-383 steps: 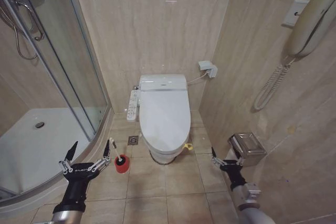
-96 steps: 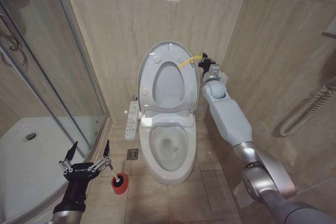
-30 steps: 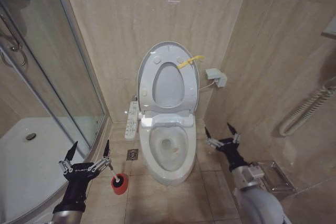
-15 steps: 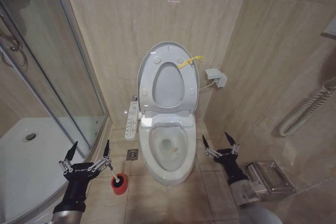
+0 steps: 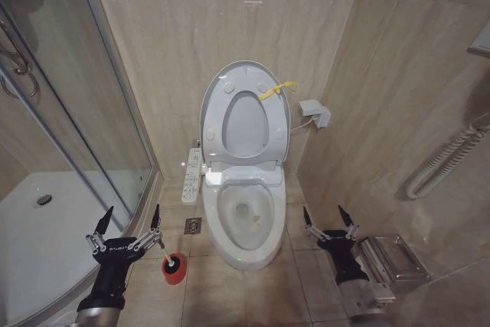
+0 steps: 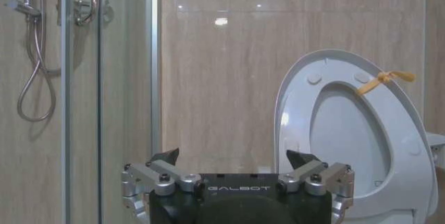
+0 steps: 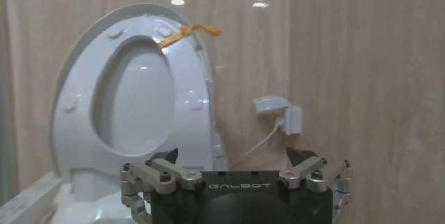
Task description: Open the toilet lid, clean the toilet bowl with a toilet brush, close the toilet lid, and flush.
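A small beige-tiled bathroom. Nearest, the left gripper hangs low, fingers spread and empty, beside the toilet brush standing in its red cup on the floor. The right gripper, fingers also apart, hovers over bare tiles right of the toilet bowl. Behind, the toilet lid stands upright against the wall. A glass shower enclosure bounds the left.
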Motion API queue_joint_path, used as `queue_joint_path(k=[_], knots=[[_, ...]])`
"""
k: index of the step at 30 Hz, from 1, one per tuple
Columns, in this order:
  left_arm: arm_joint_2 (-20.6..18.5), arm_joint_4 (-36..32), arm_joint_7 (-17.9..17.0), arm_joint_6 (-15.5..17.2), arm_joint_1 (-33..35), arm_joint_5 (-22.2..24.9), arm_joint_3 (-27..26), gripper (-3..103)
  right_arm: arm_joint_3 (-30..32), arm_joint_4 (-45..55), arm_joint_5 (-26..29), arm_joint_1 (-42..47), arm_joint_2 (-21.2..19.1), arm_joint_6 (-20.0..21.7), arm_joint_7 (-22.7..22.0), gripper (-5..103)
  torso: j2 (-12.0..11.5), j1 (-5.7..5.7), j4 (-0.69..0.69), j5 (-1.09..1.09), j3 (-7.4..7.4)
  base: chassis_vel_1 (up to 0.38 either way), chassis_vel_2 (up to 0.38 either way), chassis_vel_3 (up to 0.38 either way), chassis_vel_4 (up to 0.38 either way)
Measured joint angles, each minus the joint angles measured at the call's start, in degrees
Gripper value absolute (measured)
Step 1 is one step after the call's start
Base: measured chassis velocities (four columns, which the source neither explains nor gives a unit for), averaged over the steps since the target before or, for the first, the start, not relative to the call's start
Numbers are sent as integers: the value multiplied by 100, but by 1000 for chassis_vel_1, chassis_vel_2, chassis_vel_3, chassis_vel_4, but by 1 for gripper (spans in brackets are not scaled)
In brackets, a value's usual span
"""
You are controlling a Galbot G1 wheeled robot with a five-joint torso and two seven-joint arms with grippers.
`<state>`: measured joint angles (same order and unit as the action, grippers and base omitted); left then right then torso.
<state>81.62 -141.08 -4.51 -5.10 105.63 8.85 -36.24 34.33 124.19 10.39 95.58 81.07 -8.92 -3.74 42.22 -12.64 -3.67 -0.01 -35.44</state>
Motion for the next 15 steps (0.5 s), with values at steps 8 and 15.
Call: queue_joint_path(k=[8,15], knots=[[0,0,0,0,0,0,0,100,598,-24,433,-82,221,57,698,100,0,0,1,0,0,0,0,0,0],[0,0,0,0,0,0,0,100,558,-2,432,105,339,-125,790,100,0,0,0,0,0,0,0,0,0]])
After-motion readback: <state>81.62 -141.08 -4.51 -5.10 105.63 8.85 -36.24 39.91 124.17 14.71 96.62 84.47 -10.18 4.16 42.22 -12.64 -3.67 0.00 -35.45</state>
